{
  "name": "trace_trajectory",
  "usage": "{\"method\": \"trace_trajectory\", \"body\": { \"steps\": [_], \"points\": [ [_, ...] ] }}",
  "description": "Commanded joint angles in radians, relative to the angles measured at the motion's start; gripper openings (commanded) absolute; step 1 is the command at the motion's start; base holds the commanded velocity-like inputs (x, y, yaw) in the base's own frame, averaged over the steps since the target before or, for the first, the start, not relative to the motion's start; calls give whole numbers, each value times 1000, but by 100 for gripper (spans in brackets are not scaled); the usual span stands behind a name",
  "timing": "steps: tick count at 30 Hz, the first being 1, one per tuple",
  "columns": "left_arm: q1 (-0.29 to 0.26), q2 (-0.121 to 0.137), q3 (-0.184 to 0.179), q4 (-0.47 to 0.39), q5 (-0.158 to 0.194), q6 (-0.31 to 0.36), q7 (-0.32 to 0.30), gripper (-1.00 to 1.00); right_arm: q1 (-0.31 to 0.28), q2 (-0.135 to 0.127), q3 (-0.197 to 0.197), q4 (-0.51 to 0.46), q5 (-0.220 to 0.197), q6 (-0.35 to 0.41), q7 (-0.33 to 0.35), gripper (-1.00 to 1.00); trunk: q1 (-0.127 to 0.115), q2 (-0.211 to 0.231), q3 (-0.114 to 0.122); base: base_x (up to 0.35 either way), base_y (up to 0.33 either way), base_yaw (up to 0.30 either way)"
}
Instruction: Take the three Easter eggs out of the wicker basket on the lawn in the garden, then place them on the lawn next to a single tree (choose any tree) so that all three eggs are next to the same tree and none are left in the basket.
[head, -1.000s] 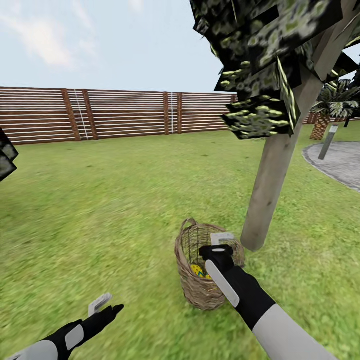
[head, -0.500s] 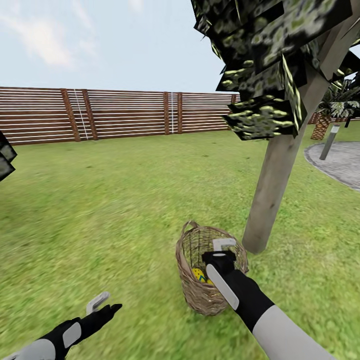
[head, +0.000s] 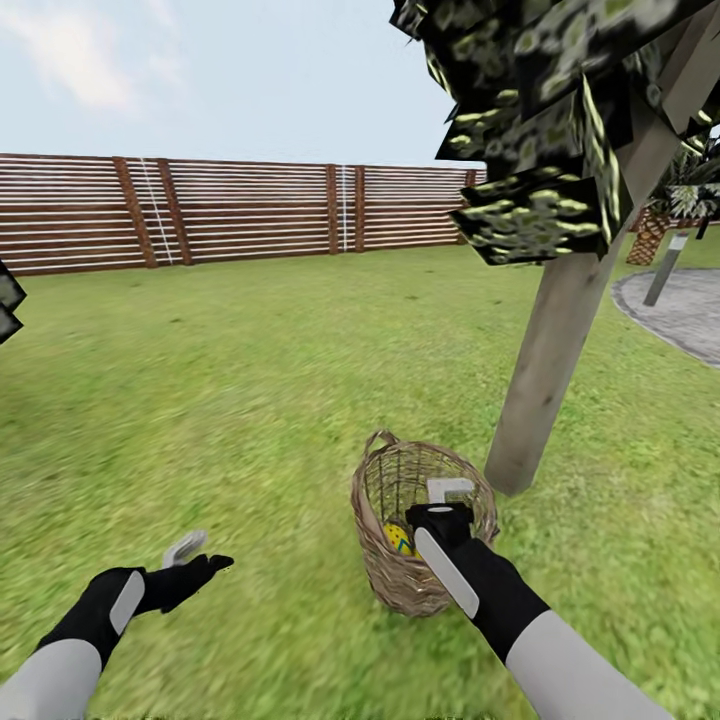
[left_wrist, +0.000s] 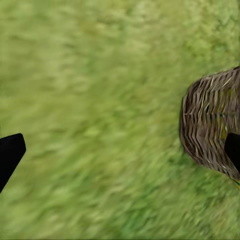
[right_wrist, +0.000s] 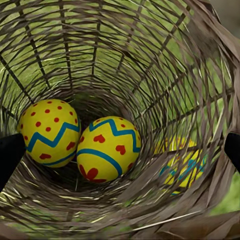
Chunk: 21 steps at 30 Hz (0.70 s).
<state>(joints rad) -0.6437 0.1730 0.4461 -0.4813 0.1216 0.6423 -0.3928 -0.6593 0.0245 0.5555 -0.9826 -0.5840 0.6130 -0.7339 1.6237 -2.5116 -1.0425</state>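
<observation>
Fenced garden, green lawn (head: 250, 400) running back to a slatted wooden fence (head: 230, 210), with the basket (head: 400, 580) standing on the grass just beside the foot of the tree (head: 550, 370). Two eggs (right_wrist: 107, 149) lie in the basket's bottom, touching side by side; the third is seen through the weave, outside against the wall. Poised at the basket's mouth, the right gripper (head: 445, 505) has its fingers spread wide and holds nothing. Over bare grass, well apart from the basket, the left gripper (head: 190, 560) hangs with its fingers likewise spread and empty. Smooth and rounded, the eggs will likely be light but slippery, apt to squirt out of a pinch, so the hold should go across the middle of the hearts egg, at its widest band. Light and springy wicker may tip or slide if a finger drags on its wall.
</observation>
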Motion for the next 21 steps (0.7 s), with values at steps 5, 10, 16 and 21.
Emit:
{"method": "trace_trajectory", "body": {
  "steps": [5, 10, 16, 21],
  "points": [
    [-1, -3, 5, -94, 6, 94, 17, 100, -3, 5, -52, 0, -8, 100, -7, 100, 2, -2, -20, 0, 0, 0],
    [-1, -4, 9, -175, 8, 137, 66, 100, -7, 21, -126, 11, -9, 198, -3, 100, 4, -3, -40, 0, 0, 0],
    [-1, -6, 11, -233, 9, 169, 83, 100, -94, 33, -156, 79, -8, 229, 1, 100, 7, -4, -63, 0, 0, 0],
    [-1, -6, 12, -240, 9, 191, 86, 100, -176, 35, -160, 144, -7, 233, 3, 100, 9, -5, -82, 0, 0, 0]
  ]
}}
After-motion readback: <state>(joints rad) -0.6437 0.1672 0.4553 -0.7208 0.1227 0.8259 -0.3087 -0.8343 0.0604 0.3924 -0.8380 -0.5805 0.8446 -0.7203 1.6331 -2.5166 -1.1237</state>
